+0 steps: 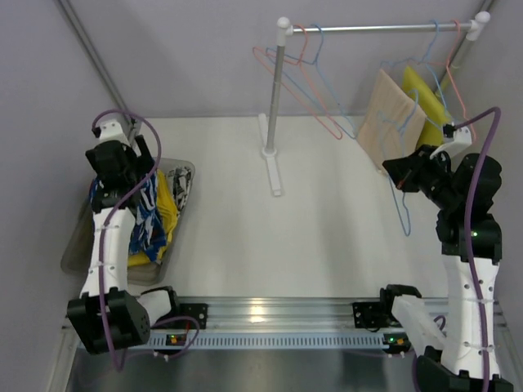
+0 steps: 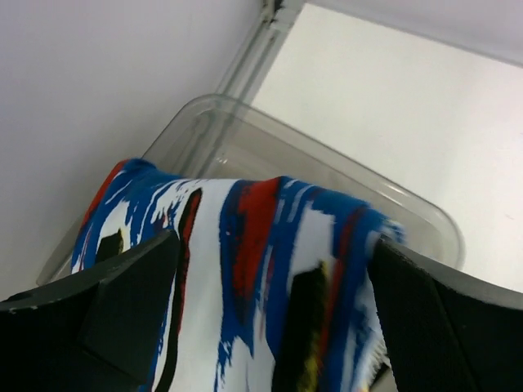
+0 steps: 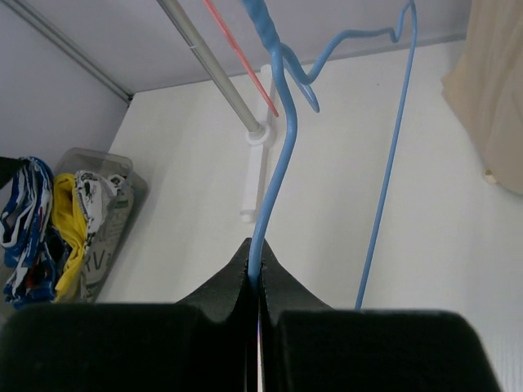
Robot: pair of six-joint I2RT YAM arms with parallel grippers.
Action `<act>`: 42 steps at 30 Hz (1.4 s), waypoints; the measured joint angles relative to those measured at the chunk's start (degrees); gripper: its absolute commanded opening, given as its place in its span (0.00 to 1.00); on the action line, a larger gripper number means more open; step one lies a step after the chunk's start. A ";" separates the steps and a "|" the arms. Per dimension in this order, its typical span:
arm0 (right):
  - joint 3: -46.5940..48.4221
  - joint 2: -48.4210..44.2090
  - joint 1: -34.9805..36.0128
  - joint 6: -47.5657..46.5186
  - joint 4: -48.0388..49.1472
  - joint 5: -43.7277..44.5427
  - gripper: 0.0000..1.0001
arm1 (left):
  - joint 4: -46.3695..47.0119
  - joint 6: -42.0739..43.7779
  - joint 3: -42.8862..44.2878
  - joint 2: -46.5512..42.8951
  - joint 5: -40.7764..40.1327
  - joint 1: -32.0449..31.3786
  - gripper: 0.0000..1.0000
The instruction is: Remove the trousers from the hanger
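Observation:
The blue trousers with white and red patches point(image 1: 147, 220) lie below my open left gripper point(image 1: 122, 163) in a clear bin point(image 1: 78, 245) at the left. In the left wrist view the cloth point(image 2: 261, 245) lies between the wide-apart fingers of the gripper point(image 2: 270, 318), in the bin point(image 2: 327, 163). The yellow trousers point(image 1: 167, 208) and the black-and-white print trousers point(image 1: 181, 184) lie in the bin. My right gripper point(image 1: 396, 173) is shut on a bare blue hanger point(image 1: 404, 216); the right wrist view shows the wire point(image 3: 278, 147) pinched at the fingertips point(image 3: 257, 273).
A white clothes rack point(image 1: 274, 98) stands at the back with a metal rod point(image 1: 376, 28). Empty red and blue hangers point(image 1: 310, 82) hang on it. A beige cloth point(image 1: 392, 122) and an olive-yellow cloth point(image 1: 425, 98) hang at its right end.

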 measured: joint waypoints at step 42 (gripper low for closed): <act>54.49 58.10 3.89 -9.57 3.91 -9.97 0.00 | -28.02 5.27 20.70 -7.30 46.69 -0.70 0.99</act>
